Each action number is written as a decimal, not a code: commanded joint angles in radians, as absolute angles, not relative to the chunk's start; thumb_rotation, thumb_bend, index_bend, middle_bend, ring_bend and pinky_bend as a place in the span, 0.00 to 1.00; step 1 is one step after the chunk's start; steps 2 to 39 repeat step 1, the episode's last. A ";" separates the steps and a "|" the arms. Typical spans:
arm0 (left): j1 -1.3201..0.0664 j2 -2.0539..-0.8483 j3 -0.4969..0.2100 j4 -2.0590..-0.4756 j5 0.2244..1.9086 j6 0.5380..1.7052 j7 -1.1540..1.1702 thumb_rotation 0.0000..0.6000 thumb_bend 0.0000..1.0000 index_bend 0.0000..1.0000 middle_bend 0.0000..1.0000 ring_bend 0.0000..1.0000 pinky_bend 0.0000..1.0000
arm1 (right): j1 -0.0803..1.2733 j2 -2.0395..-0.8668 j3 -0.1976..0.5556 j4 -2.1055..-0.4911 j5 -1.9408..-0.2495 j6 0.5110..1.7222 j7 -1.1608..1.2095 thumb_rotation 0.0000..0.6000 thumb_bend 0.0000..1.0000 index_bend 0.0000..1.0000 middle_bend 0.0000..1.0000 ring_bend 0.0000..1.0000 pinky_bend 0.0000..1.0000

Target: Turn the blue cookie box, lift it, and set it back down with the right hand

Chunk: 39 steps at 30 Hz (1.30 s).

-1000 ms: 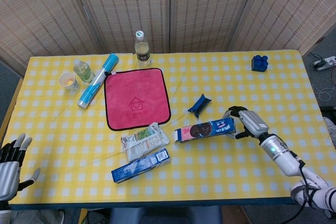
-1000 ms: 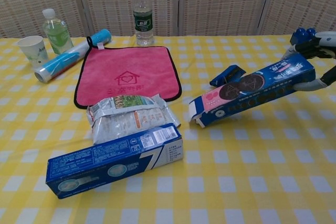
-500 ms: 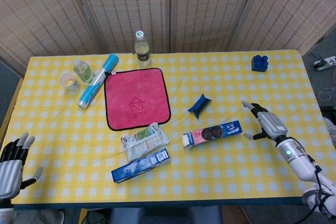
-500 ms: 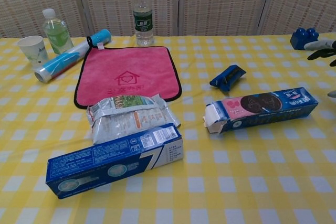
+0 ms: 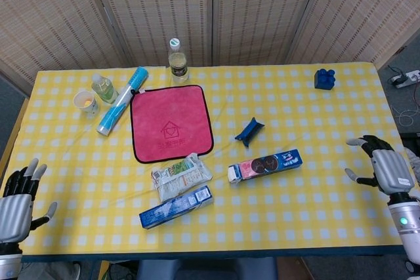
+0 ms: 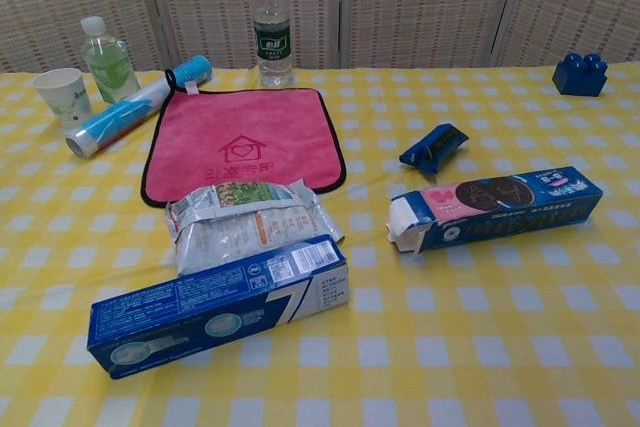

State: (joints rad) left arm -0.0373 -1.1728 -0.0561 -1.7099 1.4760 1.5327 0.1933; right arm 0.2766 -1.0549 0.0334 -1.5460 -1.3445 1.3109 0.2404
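Lying flat on the worktop [image 5: 315,116], blue cookie box [image 5: 265,164] appears set down; right robot hand [image 5: 384,168] well apart, released, fingers spread; judged final step complete, no further grasp needed.

Woven rattan-style folding screens [image 5: 210,11] are standing right behind the table [image 5: 367,103], closing off the whole back. A yellow and white checked cloth is covering the tabletop. Grey floor [image 5: 400,63] is showing off to the right, with a white power strip [image 5: 407,78] lying there.
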 commanded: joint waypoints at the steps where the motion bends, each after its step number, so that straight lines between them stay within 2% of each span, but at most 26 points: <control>1: -0.038 -1.179 -0.062 -1.712 1.481 1.544 0.199 1.00 0.32 0.00 0.00 0.02 0.01 | 0.222 -1.022 0.027 -1.603 -1.381 1.386 0.202 1.00 0.20 0.30 0.31 0.17 0.20; 39: -0.038 -1.179 -0.062 -1.712 1.481 1.544 0.199 1.00 0.32 0.00 0.00 0.02 0.01 | 0.222 -1.022 0.027 -1.603 -1.381 1.386 0.202 1.00 0.20 0.30 0.31 0.17 0.20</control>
